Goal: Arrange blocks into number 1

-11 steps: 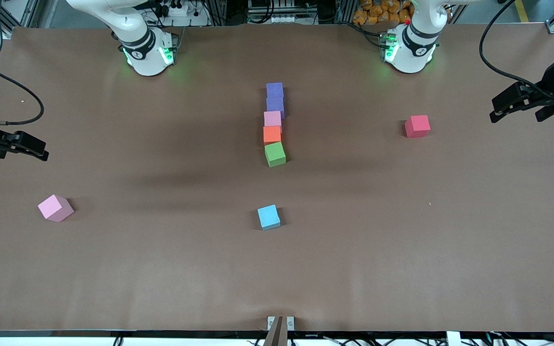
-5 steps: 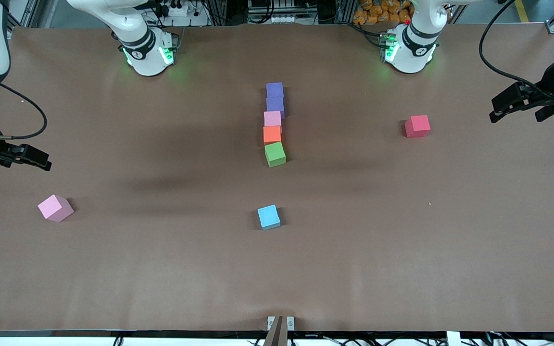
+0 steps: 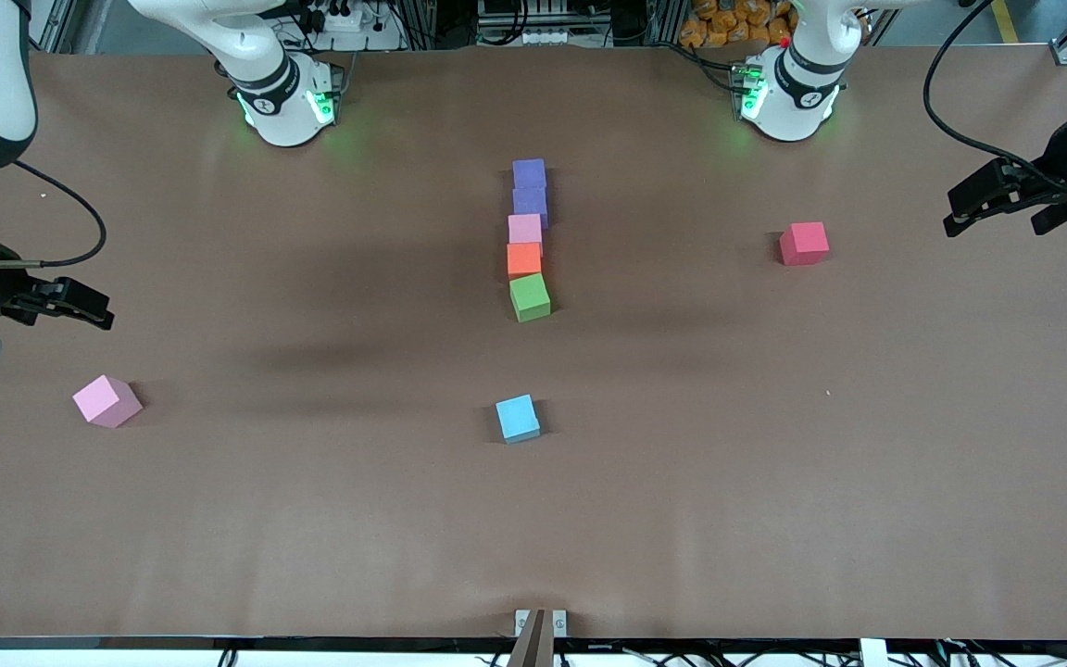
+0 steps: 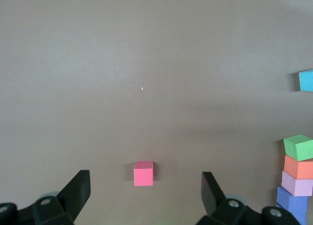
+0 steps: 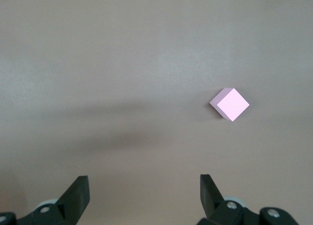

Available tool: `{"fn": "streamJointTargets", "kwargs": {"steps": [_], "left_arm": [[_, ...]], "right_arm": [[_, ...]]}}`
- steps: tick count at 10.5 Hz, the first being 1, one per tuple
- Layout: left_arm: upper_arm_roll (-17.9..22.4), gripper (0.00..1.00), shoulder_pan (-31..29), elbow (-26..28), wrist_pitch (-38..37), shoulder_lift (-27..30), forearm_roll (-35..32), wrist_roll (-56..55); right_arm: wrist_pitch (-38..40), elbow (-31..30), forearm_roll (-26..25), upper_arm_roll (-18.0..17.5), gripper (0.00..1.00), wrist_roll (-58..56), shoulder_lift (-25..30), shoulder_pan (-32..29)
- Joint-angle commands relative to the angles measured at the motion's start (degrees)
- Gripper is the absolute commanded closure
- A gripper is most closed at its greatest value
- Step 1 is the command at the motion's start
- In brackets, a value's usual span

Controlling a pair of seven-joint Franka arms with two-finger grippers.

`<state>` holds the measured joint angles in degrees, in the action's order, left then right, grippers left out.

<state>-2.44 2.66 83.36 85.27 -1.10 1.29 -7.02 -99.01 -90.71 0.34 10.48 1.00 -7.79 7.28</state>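
I see five blocks in a touching column mid-table: two purple blocks (image 3: pixel 529 190), a pink block (image 3: pixel 525 228), an orange block (image 3: pixel 524 259) and a green block (image 3: pixel 530 297) nearest the front camera. A light blue block (image 3: pixel 518 418) sits nearer still, apart. The red block (image 3: pixel 804 243) lies toward the left arm's end, the second pink block (image 3: pixel 106 400) toward the right arm's end. My left gripper (image 3: pixel 964 208) and right gripper (image 3: pixel 89 308) hang over bare table at their own ends, both spread wide, empty.
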Motion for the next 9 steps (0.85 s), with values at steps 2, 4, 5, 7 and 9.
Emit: {"fn": "streamJointTargets", "kwargs": {"steps": [2, 4, 5, 7, 9], "left_arm": [[0.4, 0.0, -0.6, -1.5, -1.4, -0.3, 2.9, -0.5], [0.5, 0.0, -0.7, -1.5, -1.4, -0.3, 3.0, -0.6], [0.5, 0.0, -0.8, -1.5, -1.4, -0.3, 3.3, -0.7], [0.5, 0.0, -0.5, -1.5, -1.4, -0.4, 4.4, -1.0], [0.4, 0.0, -0.3, -1.5, -1.3, -0.5, 4.4, -1.1]], "right_arm": [[0.6, -0.3, 0.5, -0.3, 0.0, -0.2, 2.2, -1.1], [0.7, 0.4, 0.6, -0.4, 0.0, -3.7, 1.7, -2.5], [2.2, 1.2, 0.6, -0.2, 0.0, -4.2, 1.7, -2.5], [3.6, 2.2, 0.5, 0.1, 0.0, -4.4, 1.6, -2.7], [3.8, 2.6, 0.5, 0.1, 0.0, -4.3, 1.9, -2.8]]}}
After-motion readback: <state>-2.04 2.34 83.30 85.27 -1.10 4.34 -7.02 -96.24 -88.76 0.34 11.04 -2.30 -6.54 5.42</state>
